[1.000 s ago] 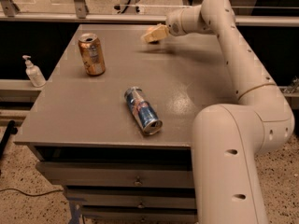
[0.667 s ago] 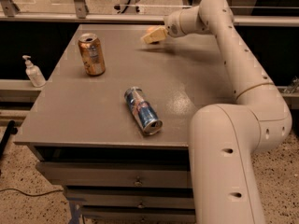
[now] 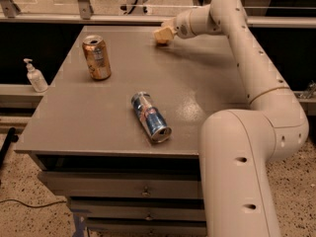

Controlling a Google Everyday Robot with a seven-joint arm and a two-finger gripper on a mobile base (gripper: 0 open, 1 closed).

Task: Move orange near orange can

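Observation:
The orange can (image 3: 97, 58) stands upright on the far left part of the grey table (image 3: 74, 117); it is copper-orange with a silver top. My gripper (image 3: 163, 35) is low over the table's far edge, to the right of the orange can and about a can's height and a half away from it. A bit of the orange shows under the gripper's fingers; the gripper hides the rest. My arm (image 3: 247, 58) reaches in from the right and arches over the table's right side.
A blue-and-silver can (image 3: 150, 117) lies on its side near the table's middle front. A white pump bottle (image 3: 34, 76) stands on a ledge left of the table. A rail and glass run behind the far edge. Drawers sit below the tabletop.

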